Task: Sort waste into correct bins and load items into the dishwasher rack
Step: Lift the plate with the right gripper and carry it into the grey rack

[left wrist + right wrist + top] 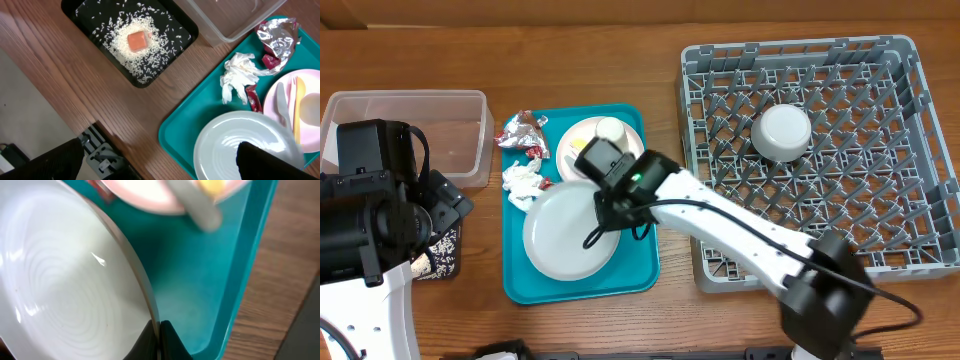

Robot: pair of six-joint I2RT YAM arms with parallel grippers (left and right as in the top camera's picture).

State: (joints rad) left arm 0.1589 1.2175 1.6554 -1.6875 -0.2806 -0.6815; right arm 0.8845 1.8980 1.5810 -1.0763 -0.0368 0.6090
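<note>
Pinching the rim of the large white plate [565, 238] above the teal tray [640, 265], the right hand [612, 212] looks set to carry it to the dishwasher rack [800, 48], where a white bowl [781, 132] sits upturned. From the left wrist, the left hand [155, 162] spreads wide, empty; the black tray [192, 34] holds rice [120, 47] and an orange cube [137, 40], while foil wrapper [280, 37] and napkin [240, 75] wait on the teal tray. The right wrist shows fingers [175, 345] shut on the plate's edge.

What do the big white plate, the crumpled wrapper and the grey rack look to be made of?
The plate is glossy white with highlights and concentric ridges: glazed ceramic or hard plastic, cannot tell which. The wrapper is thin metallic foil, silver with red, holding sharp creases. The rack looks like matte grey moulded plastic, given its grid and pegs.
</note>
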